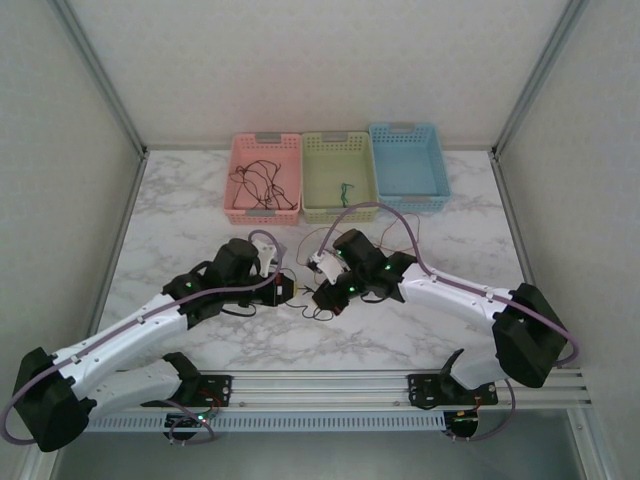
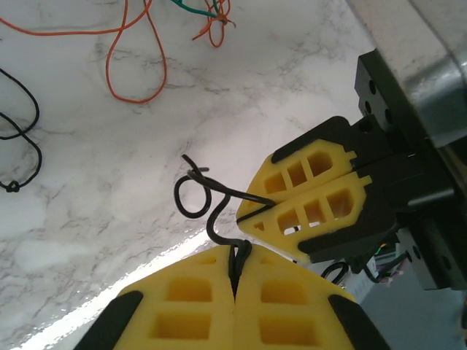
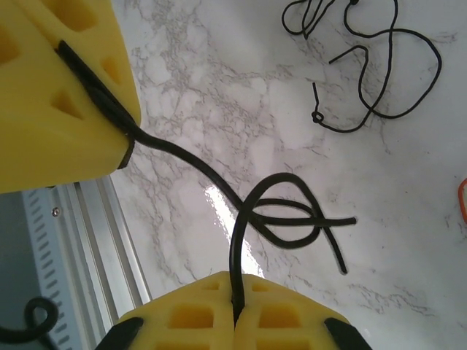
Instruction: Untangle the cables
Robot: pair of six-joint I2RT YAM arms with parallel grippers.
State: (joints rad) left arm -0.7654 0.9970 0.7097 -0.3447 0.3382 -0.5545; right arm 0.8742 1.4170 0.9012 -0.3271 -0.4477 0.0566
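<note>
A short black cable (image 3: 284, 219) with a loose knot-like loop hangs between both grippers just above the marble table (image 1: 400, 330). My left gripper (image 2: 235, 251) is shut on one end of it. My right gripper (image 3: 235, 281) is shut on the other end. In the top view the left gripper (image 1: 288, 290) and the right gripper (image 1: 322, 297) nearly touch at the table's middle. More loose cables lie on the marble: an orange one (image 2: 135, 58), a green one (image 2: 193, 9) and a thin black one (image 3: 379, 80).
Three baskets stand in a row at the back: pink (image 1: 238, 175) with black cables in it, green (image 1: 312, 175) with a green cable, and blue (image 1: 408, 165). An aluminium rail (image 1: 330, 385) runs along the near edge. Lavender hoses loop over both arms.
</note>
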